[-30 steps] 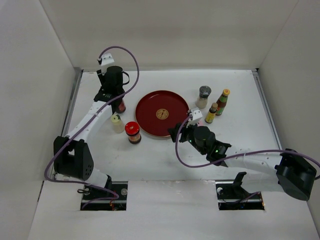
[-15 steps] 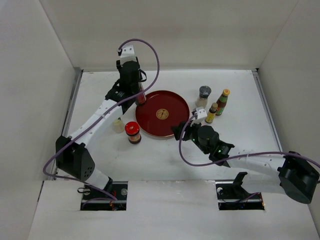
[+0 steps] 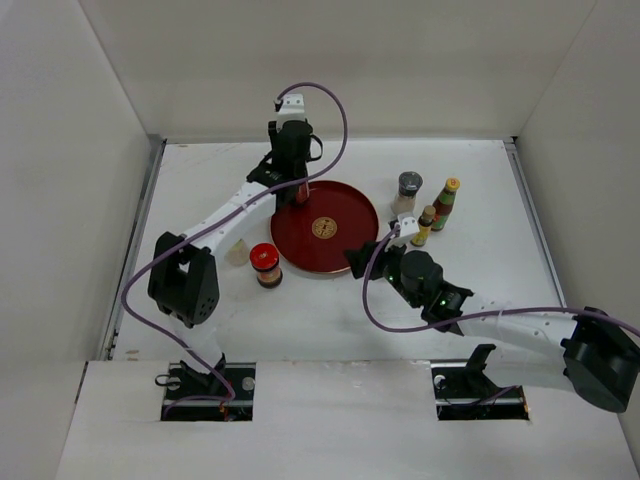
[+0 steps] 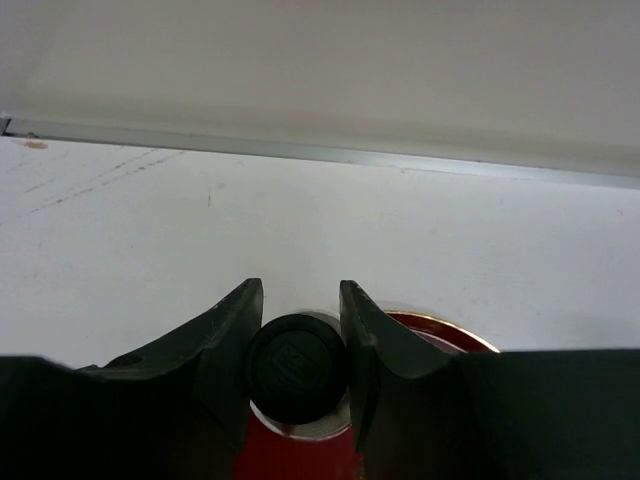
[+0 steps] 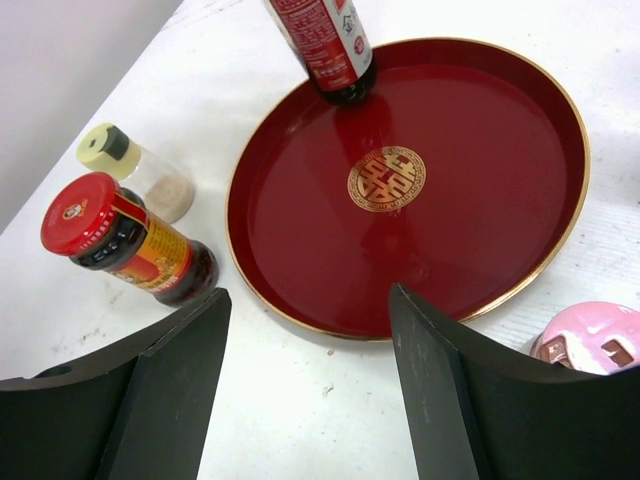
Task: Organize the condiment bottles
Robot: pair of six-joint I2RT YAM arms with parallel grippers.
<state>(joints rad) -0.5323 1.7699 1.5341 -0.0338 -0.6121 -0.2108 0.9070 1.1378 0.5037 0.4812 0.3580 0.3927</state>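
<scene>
As the left end effector [image 4: 300,292] grips the black-capped bottle [image 4: 296,366], it seemingly hugs the plate's [image 5: 480,235] edge

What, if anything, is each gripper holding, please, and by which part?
The left gripper grips the dark, red-labelled bottle by its black cap, a finger on each side. The right gripper is open, holding nothing.
</scene>
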